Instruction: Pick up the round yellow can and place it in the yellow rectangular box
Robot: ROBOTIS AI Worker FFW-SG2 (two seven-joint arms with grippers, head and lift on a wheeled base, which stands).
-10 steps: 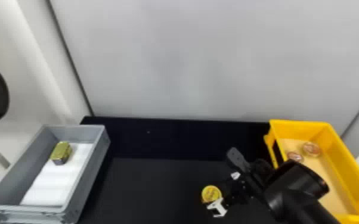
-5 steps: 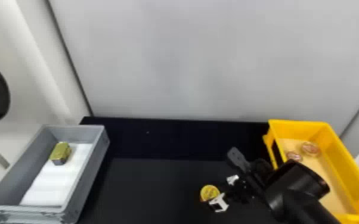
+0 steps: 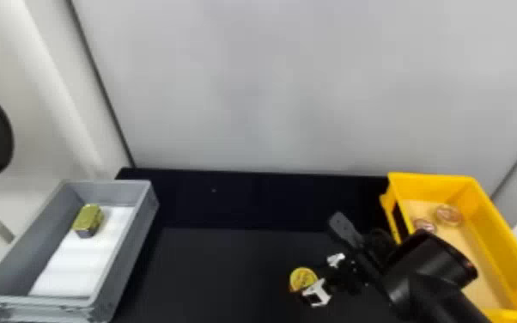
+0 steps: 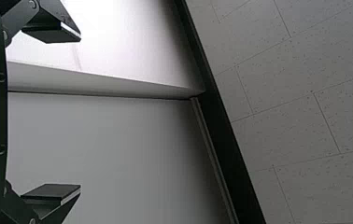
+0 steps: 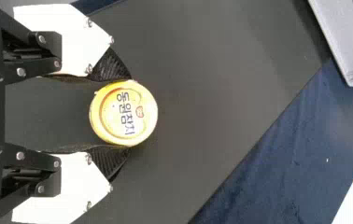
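Observation:
The round yellow can is on the dark table in the head view, with my right gripper at its right side. In the right wrist view the can is held between both curved black pads, and my right gripper is shut on it. At the right of the head view is the yellow rectangular box, with two small round items inside. My left arm is parked at the head view's left edge; in the left wrist view my left gripper is open and holds nothing.
On the left stands a grey bin, containing a white sheet and a greenish-gold tin. A pale wall rises behind the table. My right forearm extends over the near side of the yellow box.
My right gripper's white finger parts have drawn closer together, and it has taken hold of the can. The can has barely shifted on the table.

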